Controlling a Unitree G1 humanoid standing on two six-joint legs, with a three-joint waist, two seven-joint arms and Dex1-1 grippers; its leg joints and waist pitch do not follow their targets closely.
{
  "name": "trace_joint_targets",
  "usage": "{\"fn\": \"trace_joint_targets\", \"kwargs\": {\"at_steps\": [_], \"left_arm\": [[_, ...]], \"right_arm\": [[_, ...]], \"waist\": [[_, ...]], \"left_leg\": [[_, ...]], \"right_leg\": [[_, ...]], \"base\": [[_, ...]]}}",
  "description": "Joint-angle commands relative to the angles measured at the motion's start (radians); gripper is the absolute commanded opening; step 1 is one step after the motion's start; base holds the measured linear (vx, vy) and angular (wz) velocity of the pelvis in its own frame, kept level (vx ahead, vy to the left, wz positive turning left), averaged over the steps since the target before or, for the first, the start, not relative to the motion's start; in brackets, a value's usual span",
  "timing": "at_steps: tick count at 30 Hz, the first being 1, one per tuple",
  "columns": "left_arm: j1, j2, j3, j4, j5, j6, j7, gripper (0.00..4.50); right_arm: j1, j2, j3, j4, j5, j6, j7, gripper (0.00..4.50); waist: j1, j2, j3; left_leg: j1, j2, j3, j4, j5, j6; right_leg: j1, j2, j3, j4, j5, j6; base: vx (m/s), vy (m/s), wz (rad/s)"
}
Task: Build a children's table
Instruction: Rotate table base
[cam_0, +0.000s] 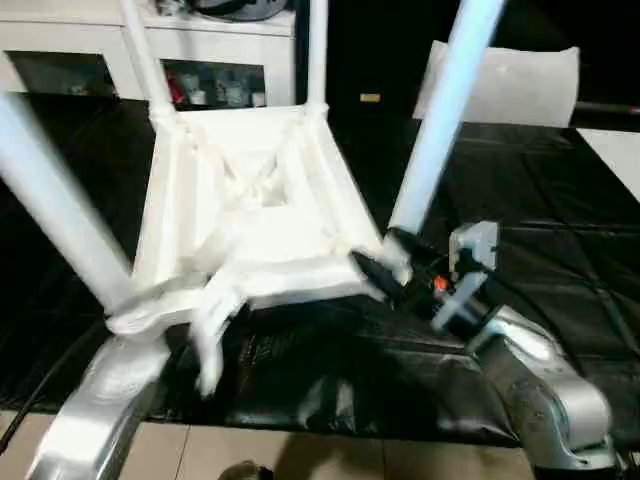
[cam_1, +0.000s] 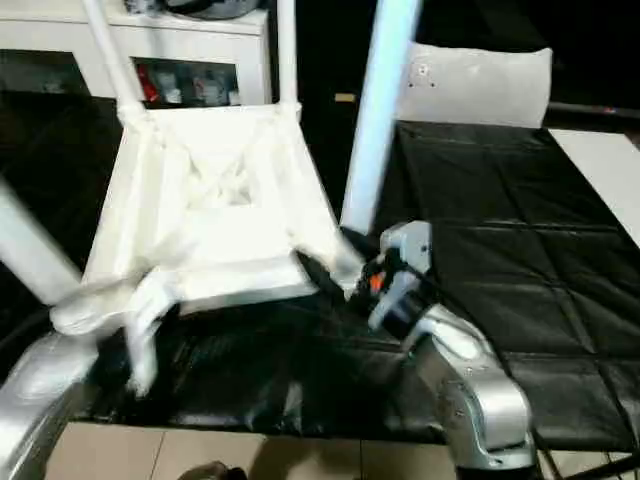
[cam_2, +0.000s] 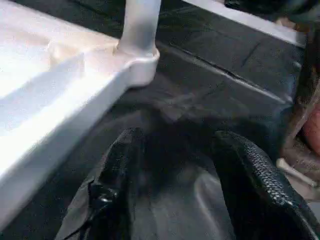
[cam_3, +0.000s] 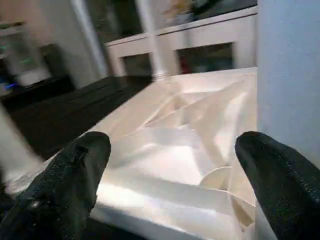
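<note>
Four legs (cam_0: 440, 120) stand up from the corner sockets of the tabletop (cam_0: 250, 215), lying ribs-up on the black mat (cam_0: 560, 240) for access, while both grippers, right (cam_0: 385, 272) and left (cam_2: 175, 185), move open and empty at its near corners.

The tabletop (cam_0: 250, 215) lies underside up on the mat (cam_0: 560, 230), four legs (cam_0: 440, 120) standing at its corners; a cabinet (cam_0: 220, 50) behind.
</note>
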Motion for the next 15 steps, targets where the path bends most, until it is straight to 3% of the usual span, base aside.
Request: {"fn": "trace_joint_targets", "kwargs": {"at_steps": [1,2,3,4,5,8,10,12,13,15], "left_arm": [[0.06,0.048,0.058,-0.084,-0.051,0.052,-0.006,2.81],[0.09,0.066,0.078,-0.101,-0.063,0.067,-0.015,2.81],[0.107,0.077,0.091,-0.11,-0.071,0.076,-0.021,2.81],[0.149,0.102,0.131,-0.125,-0.091,0.094,-0.04,2.89],[0.161,0.109,0.142,-0.13,-0.096,0.1,-0.044,3.02],[0.24,0.163,0.208,-0.145,-0.105,0.121,-0.071,3.25],[0.269,0.189,0.267,-0.127,-0.109,0.124,-0.074,3.39],[0.272,0.196,0.306,-0.11,-0.103,0.111,-0.062,3.56],[0.27,0.215,0.369,-0.079,-0.107,0.088,-0.043,3.61],[0.269,0.224,0.392,-0.066,-0.114,0.082,-0.039,3.66]], "right_arm": [[-0.011,0.003,-0.082,0.055,-0.048,-0.035,-0.103,4.5],[-0.019,0.005,-0.095,0.074,-0.064,-0.044,-0.133,4.5],[-0.023,0.005,-0.103,0.085,-0.074,-0.05,-0.151,4.5],[-0.034,-0.003,-0.119,0.115,-0.108,-0.061,-0.195,4.5],[-0.037,-0.005,-0.123,0.123,-0.118,-0.064,-0.207,4.5],[-0.044,-0.017,-0.138,0.165,-0.155,-0.068,-0.257,4.5],[-0.027,-0.025,-0.114,0.155,-0.152,-0.057,-0.228,4.5],[-0.01,-0.033,-0.084,0.138,-0.15,-0.043,-0.195,4.5],[0.018,-0.042,-0.029,0.104,-0.138,-0.016,-0.14,4.5],[0.027,-0.045,-0.009,0.092,-0.133,-0.005,-0.119,4.5]], "waist": [[-0.006,0.005,-0.035],[-0.01,0.002,-0.033],[-0.01,0.005,-0.034],[-0.011,0.005,-0.035],[-0.015,0.001,-0.035],[-0.019,-0.002,-0.035],[-0.024,-0.007,-0.035],[-0.027,-0.006,-0.036],[-0.028,-0.009,-0.036],[-0.027,-0.007,-0.039]], "left_leg": [[0.045,0.077,-0.039,-0.097,-0.386,-0.086],[0.043,0.075,-0.042,-0.101,-0.41,-0.098],[0.042,0.074,-0.044,-0.103,-0.419,-0.105],[0.049,0.074,-0.043,-0.104,-0.429,-0.119],[0.045,0.071,-0.044,-0.105,-0.43,-0.124],[0.044,0.069,-0.042,-0.103,-0.435,-0.115],[0.04,0.068,-0.042,-0.102,-0.427,-0.103],[0.038,0.068,-0.042,-0.1,-0.409,-0.087],[0.037,0.068,-0.041,-0.099,-0.39,-0.078],[0.036,0.068,-0.041,-0.098,-0.362,-0.063]], "right_leg": [[-0.013,-0.069,0.053,-0.1,-0.307,-0.134],[-0.013,-0.067,0.053,-0.102,-0.34,-0.117],[-0.013,-0.066,0.052,-0.1,-0.347,-0.11],[-0.019,-0.062,0.052,-0.101,-0.34,-0.096],[-0.017,-0.059,0.052,-0.099,-0.325,-0.09],[-0.019,-0.06,0.056,-0.101,-0.32,-0.076],[-0.016,-0.06,0.057,-0.101,-0.307,-0.078],[-0.012,-0.062,0.059,-0.102,-0.294,-0.082],[-0.01,-0.061,0.059,-0.101,-0.271,-0.088],[-0.007,-0.058,0.058,-0.097,-0.224,-0.099]], "base": [[0.0,0.0,0.0],[0.0,0.0,0.0],[0.0,0.0,0.0],[0.0,0.0,0.0],[0.0,0.0,0.0],[0.0,0.0,0.0],[0.0,0.0,0.0],[0.0,0.0,0.0],[0.0,0.0,0.0],[0.0,0.0,0.0]]}}
